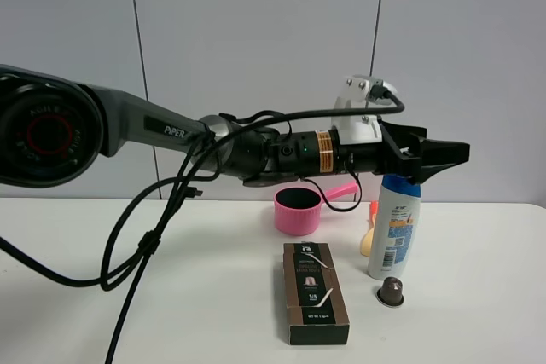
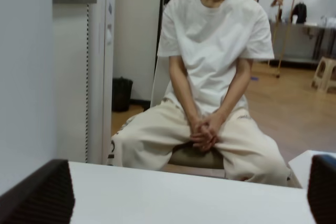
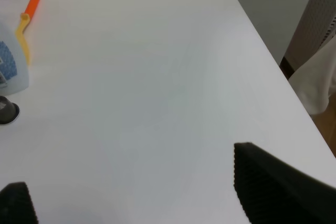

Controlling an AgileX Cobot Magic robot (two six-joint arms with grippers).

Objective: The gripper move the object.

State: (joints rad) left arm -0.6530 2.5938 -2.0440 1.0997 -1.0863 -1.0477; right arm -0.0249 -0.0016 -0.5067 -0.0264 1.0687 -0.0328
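The shampoo bottle (image 1: 394, 229) stands upright on the white table (image 1: 196, 236), right of centre in the exterior high view. A brown coffee capsule (image 1: 392, 293) lies just in front of its base, and a yellow-and-orange tool (image 1: 368, 234) lies just behind it. The left gripper (image 1: 433, 157) is held level in the air on its long black arm, right above the bottle's blue cap. Whether it touches the cap cannot be told. In its wrist view its fingers (image 2: 44, 195) sit at opposite lower corners, spread wide with nothing between them. The right gripper (image 3: 126, 182) is likewise spread over bare tabletop, well apart from the bottle (image 3: 10, 69). A pink saucepan (image 1: 297, 209) and a dark brown box (image 1: 314, 293) sit mid-frame.
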